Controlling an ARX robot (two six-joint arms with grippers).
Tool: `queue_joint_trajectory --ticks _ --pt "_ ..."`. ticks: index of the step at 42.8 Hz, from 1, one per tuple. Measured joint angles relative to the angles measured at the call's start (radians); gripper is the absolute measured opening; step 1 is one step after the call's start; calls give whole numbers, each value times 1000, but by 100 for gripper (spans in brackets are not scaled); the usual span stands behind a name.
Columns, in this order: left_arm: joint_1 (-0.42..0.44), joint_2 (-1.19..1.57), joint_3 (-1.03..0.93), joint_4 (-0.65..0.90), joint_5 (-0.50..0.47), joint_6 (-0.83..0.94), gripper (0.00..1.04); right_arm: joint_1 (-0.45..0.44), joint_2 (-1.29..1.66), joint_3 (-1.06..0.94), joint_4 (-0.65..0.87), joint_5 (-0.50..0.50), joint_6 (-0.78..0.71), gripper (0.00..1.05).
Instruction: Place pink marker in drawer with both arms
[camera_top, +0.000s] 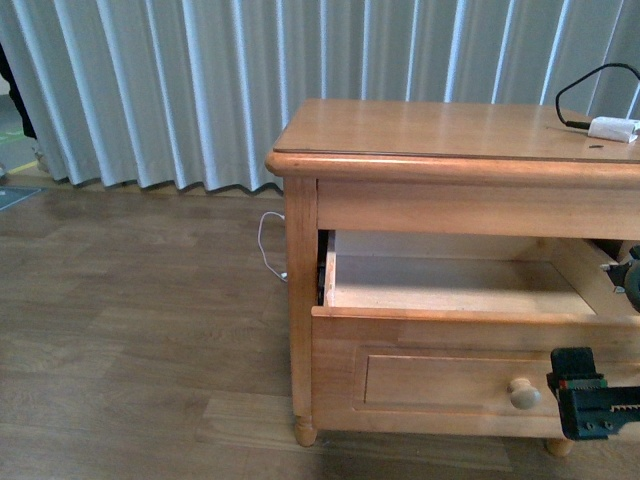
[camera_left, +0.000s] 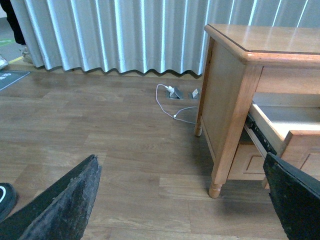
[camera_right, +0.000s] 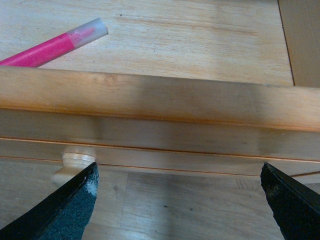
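Cabinet (camera_top: 300, 290): honey-coloured wood, standing on a wood floor (camera_top: 120, 330) in front of a pale pleated curtain (camera_top: 150, 80).

Drawer (camera_top: 430, 378): the upper one stands open, its front well forward of the cabinet frame. The front view shows the bare pale bottom board. The round knob (camera_top: 524, 393) sits on the recessed front panel.

Pink marker (camera_right: 47, 50): lies flat on the drawer's bottom board, inside the drawer and just behind its front wall. It is seen only in the right wrist view, with its clear-capped end pointing away from the picture's edge. Nothing touches it. In the front view the drawer front hides it.

Right gripper (camera_top: 588, 405): low at the right of the front view, in front of the drawer front and just right of the knob. Contact with the knob cannot be determined. In its own wrist view the jaws stand wide apart and hold nothing. The drawer front runs across between the fingers (camera_right: 60, 210).

Left gripper (camera_left: 181, 165): off to the left of the cabinet, above the floor and well apart from the drawer. Jaws are wide and empty.

Other items: a white plug block (camera_top: 612, 127) with a black cable lies on the far right of the cabinet top. A white cable (camera_left: 167, 102) lies on the floor by the curtain.
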Motion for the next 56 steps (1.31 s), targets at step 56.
queue_joint_trajectory --ticks 56 --pt "0 0 0 0 0 0 98 17 502 601 145 96 189 96"
